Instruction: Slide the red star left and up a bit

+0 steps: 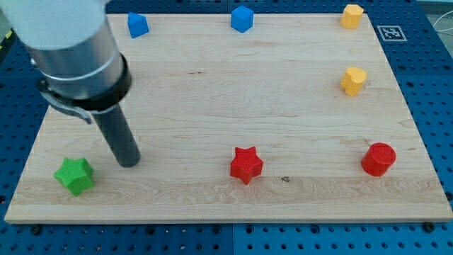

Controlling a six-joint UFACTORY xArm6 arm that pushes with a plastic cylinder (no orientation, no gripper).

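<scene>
Red and small, the red star [245, 164] sits flat on the wooden board [212, 92] near the view's bottom edge, a little right of centre, with bare wood all round it. It looks like a light, rigid block that should slide easily on the smooth wood, though its points could make it spin if pushed off-centre. There is nothing to grasp; I judge the best contact is on its lower-right side, so a push sends it left and up.

My tip [129, 161] is a plain rod with no jaws to open or close, and it touches no block. It rests on the board well to the view's left of the star, just right of the green star [75, 175].

Farther out, a red cylinder [379, 159] stands at the view's lower right, and two yellow blocks [353, 81] [351, 15] lie along the right side. Two blue blocks [242, 18] [137, 25] sit at the top edge. No containers are in view.
</scene>
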